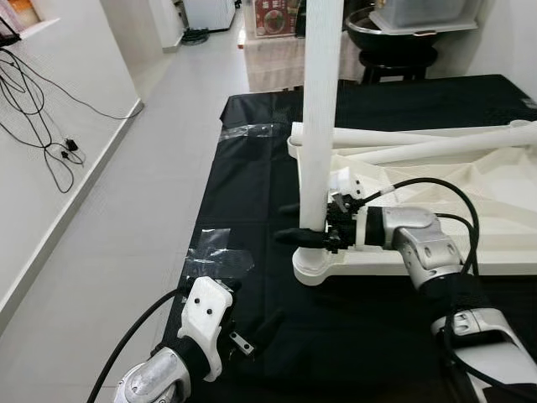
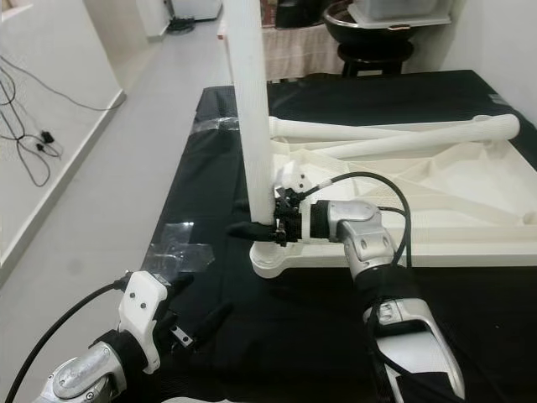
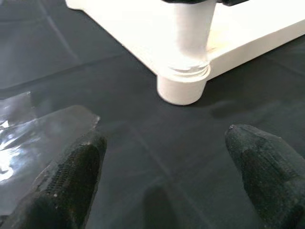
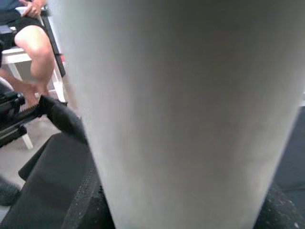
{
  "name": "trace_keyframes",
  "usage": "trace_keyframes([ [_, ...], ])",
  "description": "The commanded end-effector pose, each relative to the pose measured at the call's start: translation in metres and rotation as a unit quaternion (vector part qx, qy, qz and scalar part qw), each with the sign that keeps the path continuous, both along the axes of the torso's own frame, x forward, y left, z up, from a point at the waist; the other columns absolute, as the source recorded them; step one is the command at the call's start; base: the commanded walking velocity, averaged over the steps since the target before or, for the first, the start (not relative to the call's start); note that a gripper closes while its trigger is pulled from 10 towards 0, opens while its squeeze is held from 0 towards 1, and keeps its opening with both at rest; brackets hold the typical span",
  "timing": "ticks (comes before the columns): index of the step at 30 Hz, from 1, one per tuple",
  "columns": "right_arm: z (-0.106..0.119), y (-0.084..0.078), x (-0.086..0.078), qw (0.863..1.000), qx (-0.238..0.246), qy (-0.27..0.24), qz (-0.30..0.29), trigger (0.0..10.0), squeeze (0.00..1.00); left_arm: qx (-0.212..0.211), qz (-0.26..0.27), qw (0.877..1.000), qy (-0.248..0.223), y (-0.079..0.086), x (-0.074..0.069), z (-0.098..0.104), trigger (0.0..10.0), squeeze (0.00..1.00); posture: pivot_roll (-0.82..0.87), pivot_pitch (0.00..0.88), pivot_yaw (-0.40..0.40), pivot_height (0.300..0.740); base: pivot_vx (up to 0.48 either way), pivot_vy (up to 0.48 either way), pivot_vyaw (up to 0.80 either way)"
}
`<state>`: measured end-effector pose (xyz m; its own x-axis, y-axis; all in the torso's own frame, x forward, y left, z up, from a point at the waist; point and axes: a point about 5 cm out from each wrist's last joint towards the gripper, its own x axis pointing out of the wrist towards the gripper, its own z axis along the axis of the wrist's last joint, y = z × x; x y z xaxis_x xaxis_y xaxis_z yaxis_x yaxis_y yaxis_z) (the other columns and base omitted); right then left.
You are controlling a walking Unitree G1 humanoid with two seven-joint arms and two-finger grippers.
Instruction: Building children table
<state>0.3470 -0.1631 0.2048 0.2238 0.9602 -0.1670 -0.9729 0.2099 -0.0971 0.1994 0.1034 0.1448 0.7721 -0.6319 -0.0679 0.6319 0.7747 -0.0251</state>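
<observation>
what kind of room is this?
Probably a home living area: pale tiled floor, wall cables, a stool beyond the black-covered table. Right end effector grips the upright table leg.

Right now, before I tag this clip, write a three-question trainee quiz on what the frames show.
1. True or false: the right gripper is shut on the upright leg.
2. Where does the upright leg stand? A) in a corner socket of the upturned tabletop B) flat on the black cloth C) in the left gripper
3. Fill in: two more white legs lie ___ the tabletop.

Key: 1 true; 2 A; 3 across.
</observation>
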Motion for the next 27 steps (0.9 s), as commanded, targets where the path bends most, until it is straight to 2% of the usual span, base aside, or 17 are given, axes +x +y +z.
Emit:
trace_keyframes([
  [1, -0.006, -0.006, -0.002, 1.0, 0.008, 0.021, 0.005, 0.0, 0.0, 0.013, -0.002, 1.0, 0.001, 0.002, -0.001, 0.0, 10.0, 0.0, 0.14, 0.154, 0.098, 0.74, 0.0, 0.0, 0.0],
  [4, -0.016, -0.01, -0.007, 1.0, 0.007, 0.025, 0.002, 0.0, 0.0, 0.014, -0.003, 1.0, 0.0, 0.003, 0.001, 0.0, 10.0, 0.0, 0.13, 0.154, 0.1, 0.74, 0.0, 0.0, 0.0],
  [8, -0.016, -0.01, -0.007, 1.0, 0.007, 0.025, 0.002, 0.0, 0.0, 0.014, -0.003, 1.0, 0.0, 0.003, 0.001, 0.0, 10.0, 0.0, 0.13, 0.154, 0.1, 0.74, 0.0, 0.0, 0.0],
  [9, -0.022, -0.012, -0.01, 1.0, 0.005, 0.022, -0.01, 0.0, 0.0, 0.014, -0.002, 1.0, -0.001, 0.003, 0.001, 0.001, 10.0, 0.0, 0.13, 0.155, 0.095, 0.74, 0.0, 0.0, 0.0],
  [10, -0.039, -0.01, -0.013, 0.997, -0.018, 0.015, -0.077, 0.0, 0.0, 0.015, -0.002, 1.0, -0.001, 0.004, 0.001, 0.001, 10.0, 0.0, 0.12, 0.155, 0.073, 0.74, 0.0, 0.0, 0.0],
  [11, -0.039, -0.01, -0.013, 0.997, -0.018, 0.015, -0.077, 0.0, 0.0, 0.015, -0.002, 1.0, -0.001, 0.004, 0.001, 0.001, 10.0, 0.0, 0.12, 0.155, 0.073, 0.74, 0.0, 0.0, 0.0],
  [12, -0.061, -0.001, -0.019, 0.979, -0.014, 0.022, -0.201, 0.0, 0.0, 0.015, -0.001, 1.0, -0.002, 0.005, 0.002, 0.001, 10.0, 0.0, 0.12, 0.156, 0.055, 0.74, 0.0, 0.0, 0.0],
  [13, -0.078, 0.004, -0.026, 0.947, -0.013, 0.035, -0.32, 0.0, 0.0, 0.016, 0.0, 1.0, -0.002, 0.005, 0.002, 0.001, 10.0, 0.0, 0.12, 0.157, 0.05, 0.74, 0.0, 0.0, 0.0],
  [14, -0.092, 0.016, -0.049, 0.925, -0.022, 0.052, -0.375, 0.0, 0.0, 0.015, 0.0, 1.0, -0.003, 0.006, 0.003, 0.002, 10.0, 0.0, 0.13, 0.164, 0.07, 0.74, 0.0, 0.0, 0.0],
  [16, -0.092, 0.016, -0.049, 0.925, -0.022, 0.052, -0.375, 0.0, 0.0, 0.015, 0.0, 1.0, -0.003, 0.006, 0.003, 0.002, 10.0, 0.0, 0.13, 0.164, 0.07, 0.74, 0.0, 0.0, 0.0],
  [17, -0.096, 0.023, -0.065, 0.915, -0.025, 0.064, -0.397, 0.0, 0.0, 0.015, 0.0, 1.0, -0.003, 0.007, 0.003, 0.002, 10.0, 0.0, 0.13, 0.164, 0.07, 0.74, 0.0, 0.0, 0.0],
  [21, -0.087, 0.026, -0.068, 0.917, -0.021, 0.066, -0.392, 0.0, 0.0, 0.017, -0.002, 1.0, -0.004, 0.007, 0.005, 0.002, 10.0, 0.0, 0.09, 0.137, 0.089, 0.74, 0.0, 0.0, 0.0],
  [22, -0.078, 0.033, -0.069, 0.929, -0.023, 0.055, -0.365, 0.0, 0.0, 0.018, -0.007, 1.0, -0.005, 0.007, 0.006, 0.002, 10.0, 0.0, 0.09, 0.144, 0.085, 0.74, 0.0, 0.0, 0.0],
  [25, -0.073, 0.038, -0.068, 0.936, -0.024, 0.049, -0.347, 0.0, 0.0, 0.019, -0.009, 1.0, -0.006, 0.006, 0.007, 0.001, 10.0, 0.0, 0.09, 0.135, 0.078, 0.74, 0.0, 0.0, 0.0],
  [26, -0.07, 0.044, -0.068, 0.945, -0.027, 0.042, -0.325, 0.0, 0.0, 0.019, -0.007, 1.0, -0.008, 0.006, 0.008, 0.001, 10.0, 0.0, 0.1, 0.134, 0.072, 0.74, 0.0, 0.0, 0.0],
  [27, -0.068, 0.049, -0.067, 0.949, -0.026, 0.033, -0.314, 10.0, 0.0, 0.019, -0.004, 1.0, -0.01, 0.006, 0.009, 0.001, 10.0, 0.0, 0.1, 0.13, 0.074, 0.74, 0.0, 0.0, 0.0],
])
